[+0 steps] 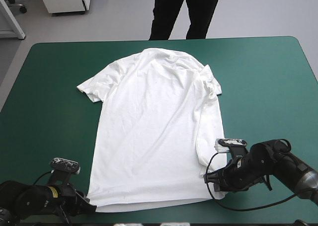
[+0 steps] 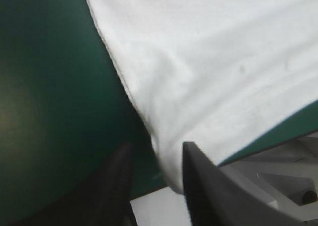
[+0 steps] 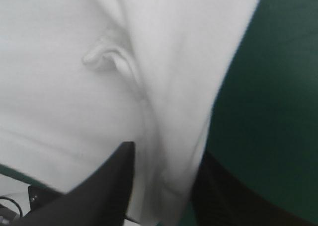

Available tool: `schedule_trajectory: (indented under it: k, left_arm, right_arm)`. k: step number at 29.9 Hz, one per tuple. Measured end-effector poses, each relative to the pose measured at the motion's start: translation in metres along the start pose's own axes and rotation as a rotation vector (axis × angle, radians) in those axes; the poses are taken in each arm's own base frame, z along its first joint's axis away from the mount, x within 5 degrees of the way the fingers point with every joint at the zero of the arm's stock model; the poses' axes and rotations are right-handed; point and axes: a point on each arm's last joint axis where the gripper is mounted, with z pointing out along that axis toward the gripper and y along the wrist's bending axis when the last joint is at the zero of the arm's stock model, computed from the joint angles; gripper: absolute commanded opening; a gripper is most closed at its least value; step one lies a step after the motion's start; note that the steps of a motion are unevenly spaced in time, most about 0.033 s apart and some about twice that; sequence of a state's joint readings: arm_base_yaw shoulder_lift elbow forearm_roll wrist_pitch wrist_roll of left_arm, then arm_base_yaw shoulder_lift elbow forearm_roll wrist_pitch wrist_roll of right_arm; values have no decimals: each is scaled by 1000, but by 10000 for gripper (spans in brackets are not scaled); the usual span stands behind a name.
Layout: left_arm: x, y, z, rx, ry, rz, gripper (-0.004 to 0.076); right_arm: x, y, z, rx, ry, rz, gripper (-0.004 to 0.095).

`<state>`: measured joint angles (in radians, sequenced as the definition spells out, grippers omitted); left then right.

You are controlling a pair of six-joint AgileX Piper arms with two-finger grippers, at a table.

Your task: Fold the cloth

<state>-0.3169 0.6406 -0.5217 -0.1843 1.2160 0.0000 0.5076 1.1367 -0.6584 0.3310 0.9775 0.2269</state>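
T-shirt (image 1: 154, 131) lies spread flat on the teal-green tabletop (image 1: 54, 67), collar toward the far edge, hem along the near edge. We see no fold made yet.

Across the cloth:
- left sleeve (image 1: 92, 87) is laid out flat
- the body is smooth through the middle
- right sleeve (image 1: 211, 84) is bunched in on itself, and the right side edge is doubled over in a long ridge (image 3: 107, 54)

Our reading is that spreading is done (roughly, the right side being untidy) and all the folding is left.

Left arm sits low at the near-left corner of the tabletop, with the left gripper (image 1: 85, 206) at the hem's left corner. Its fingers (image 2: 121, 179) stand a little apart. The hem corner lies between them, with a sliver of tabletop showing in the gap. We judge it not clamped yet.

Right arm reaches in low from the near right, with the right gripper (image 1: 211, 179) at the hem's right corner. Its fingers (image 3: 112, 179) are likewise slightly spread, and the doubled side edge fills the space between them. We cannot confirm that they press the cloth, so we log them as apart.
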Motion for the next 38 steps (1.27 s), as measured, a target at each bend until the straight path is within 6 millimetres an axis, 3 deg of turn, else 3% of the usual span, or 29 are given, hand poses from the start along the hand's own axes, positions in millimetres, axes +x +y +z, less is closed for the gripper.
schedule_trajectory:
  k: [3, 10, 17, 22, 30, 33, 38]
  left_arm:
    - [-9, -2, -16, -7, -57, 9, 544]
    - [-43, -2, -68, -108, -269, -69, 437]
    - [-105, 0, -71, -186, -251, -58, 437]
    - [-162, -1, -76, -216, -313, -38, 437]
    - [-231, 30, -53, -199, -259, -136, 437]
    - [-245, 46, -38, -171, -216, -164, 437]
    - [-260, 66, 6, -166, -92, -196, 437]
  right_arm:
    - [-1, 4, -5, -11, 15, 1, 713]
    - [-33, 25, -57, -1, -177, -75, 579]
    - [-60, 40, -125, 81, -447, -131, 577]
    - [-65, 44, -150, 99, -539, -120, 577]
    - [-67, 42, -153, 131, -551, -93, 576]
    - [-68, 41, -151, 138, -545, -93, 577]
    - [-72, 42, -147, 144, -534, -90, 577]
